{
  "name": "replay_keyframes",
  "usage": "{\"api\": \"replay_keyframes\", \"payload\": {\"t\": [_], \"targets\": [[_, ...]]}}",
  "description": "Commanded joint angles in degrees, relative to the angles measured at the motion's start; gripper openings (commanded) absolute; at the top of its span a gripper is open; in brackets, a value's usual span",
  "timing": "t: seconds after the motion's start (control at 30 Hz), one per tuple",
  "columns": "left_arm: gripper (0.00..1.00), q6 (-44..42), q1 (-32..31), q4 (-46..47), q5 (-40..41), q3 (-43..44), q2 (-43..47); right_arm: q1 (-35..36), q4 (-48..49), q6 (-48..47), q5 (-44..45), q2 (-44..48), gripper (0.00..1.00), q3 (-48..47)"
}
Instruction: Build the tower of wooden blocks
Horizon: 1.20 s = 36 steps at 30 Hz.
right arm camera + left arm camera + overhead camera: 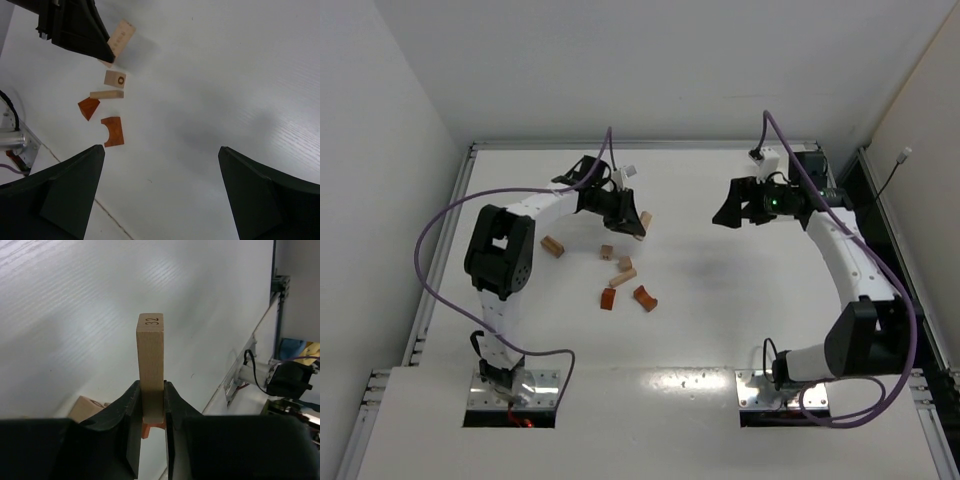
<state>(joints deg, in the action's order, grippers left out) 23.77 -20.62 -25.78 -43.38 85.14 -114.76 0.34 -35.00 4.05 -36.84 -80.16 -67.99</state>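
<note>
1. Left pincer (151, 386) is clamped narrow on the pale bar (150, 352), gripping one end only. The long free end could swivel or slip when it is pressed down.
2. That bar is held left of centre, toward the far edge of the desk (720, 330). The loose blocks (623, 275) lie scattered just nearer, none stacked yet, so a low swing could knock them.
3. Right pincer (162, 170) stands wide and holds nothing, well apart toward the right edge.
4. Containers — none shows in any view; the blocks lie bare on the desk.
</note>
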Motion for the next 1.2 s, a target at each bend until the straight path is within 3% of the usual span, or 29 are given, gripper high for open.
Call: {"api": "replay_keyframes", "payload": {"t": [0.0, 0.3, 0.37, 0.43, 0.67, 0.97, 1.03, 1.17], "targets": [[0.0, 6.0, 2.3, 7.4, -6.1, 1.1, -2.5, -0.3, 2.3, 2.3, -2.5, -1.4, 0.95, -1.2], [0.0, 7.9, 3.5, 7.9, -0.1, 4.2, -10.7, -0.3, 1.3, 2.3, -2.5, -6.1, 0.95, -5.6], [0.08, 7.9, 3.5, 7.9, 1.2, 5.4, -11.4, -0.3, 1.3, 2.3, -2.5, -6.6, 0.95, -6.1], [0.22, 8.5, 3.5, 7.9, 2.6, 5.9, -12.6, -0.3, 1.3, 2.3, -2.5, -7.2, 0.95, -6.7], [0.51, 8.0, 4.0, 5.8, 8.4, 6.4, -13.7, -0.3, 0.7, 2.3, -2.5, -8.3, 0.95, -7.9], [0.53, 2.7, 6.6, 0.4, 19.9, 5.8, -8.9, 0.4, 0.7, 0.4, -1.0, -8.3, 0.95, -8.4], [0.5, 0.6, 7.2, -0.7, 22.1, 5.2, -6.5, 2.4, -0.5, -3.8, 2.3, -7.6, 0.92, -8.9], [0.43, -6.9, 5.0, -5.6, 30.4, 5.7, 1.0, 14.6, -3.2, -14.8, 16.4, -5.5, 0.89, -11.0]]}}
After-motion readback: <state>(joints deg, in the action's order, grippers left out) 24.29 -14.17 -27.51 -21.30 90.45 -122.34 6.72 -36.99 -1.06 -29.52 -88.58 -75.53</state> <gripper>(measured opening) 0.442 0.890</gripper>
